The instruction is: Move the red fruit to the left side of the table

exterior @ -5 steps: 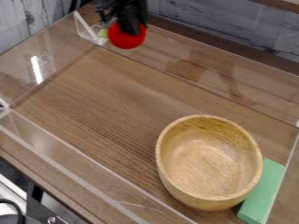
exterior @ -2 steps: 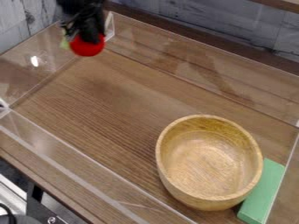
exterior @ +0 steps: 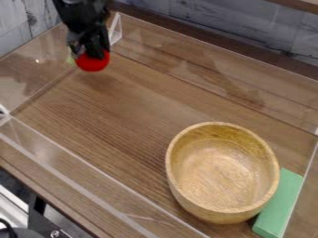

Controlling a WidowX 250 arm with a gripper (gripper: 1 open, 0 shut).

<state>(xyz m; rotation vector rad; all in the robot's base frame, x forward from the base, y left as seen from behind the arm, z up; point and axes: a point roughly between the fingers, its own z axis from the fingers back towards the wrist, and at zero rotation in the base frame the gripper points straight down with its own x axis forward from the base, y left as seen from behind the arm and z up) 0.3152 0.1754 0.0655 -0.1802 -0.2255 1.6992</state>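
Note:
The red fruit [exterior: 92,62] is a small matte red ball, held at the far left of the table [exterior: 137,112], just over the wood. My gripper [exterior: 89,48] comes down on it from above, its dark fingers shut on the fruit's top, so the leafy top is hidden. I cannot tell whether the fruit touches the tabletop.
A round light wooden bowl [exterior: 224,172] stands at the near right, with a flat light-green block [exterior: 281,204] beside it at the right edge. Low clear acrylic walls [exterior: 44,56] run around the table, one close behind the gripper.
The gripper has carried the red fruit leftward and down, from high at the back to low over the left part of the table. Its grip is unchanged.

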